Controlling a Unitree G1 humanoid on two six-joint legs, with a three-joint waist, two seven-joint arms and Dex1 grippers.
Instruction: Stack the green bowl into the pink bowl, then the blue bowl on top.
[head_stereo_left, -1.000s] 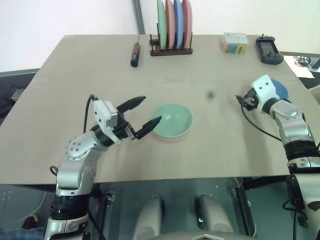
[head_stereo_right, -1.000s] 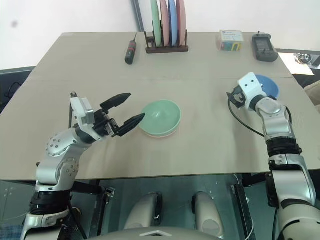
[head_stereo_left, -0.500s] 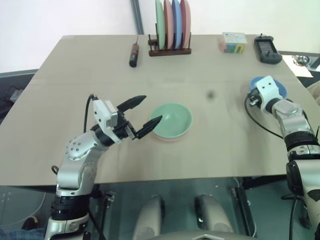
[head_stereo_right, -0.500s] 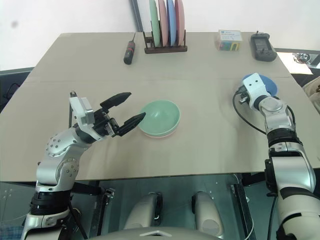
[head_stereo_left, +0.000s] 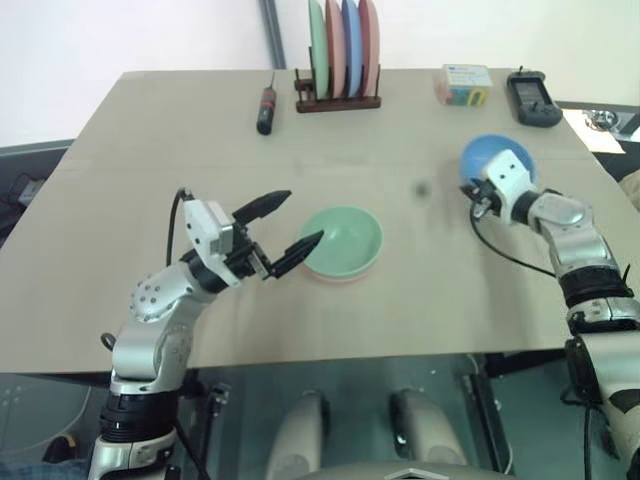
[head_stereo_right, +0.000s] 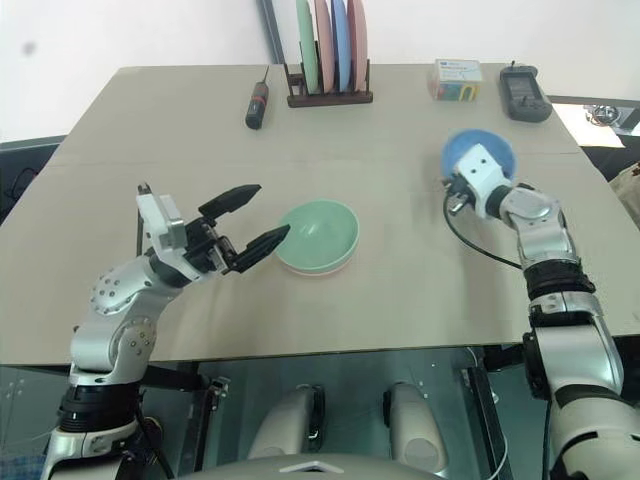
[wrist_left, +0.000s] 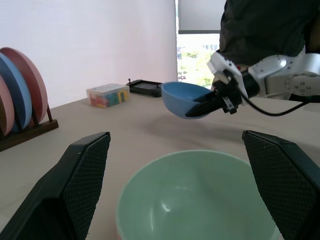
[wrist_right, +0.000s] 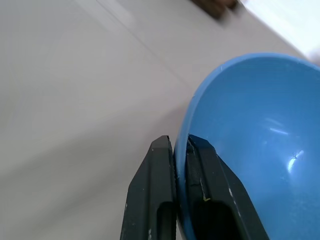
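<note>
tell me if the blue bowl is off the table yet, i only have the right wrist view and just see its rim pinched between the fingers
Observer: Yes. The left wrist view shows the blue bowl held clear of the table by the right gripper.
Operator: where's the stack
Observer: Mid-table; the green bowl already sits in the pink bowl.
Operator: left arm in the way
Observer: The left gripper hovers open right beside the stack, on the robot's left of it.
</note>
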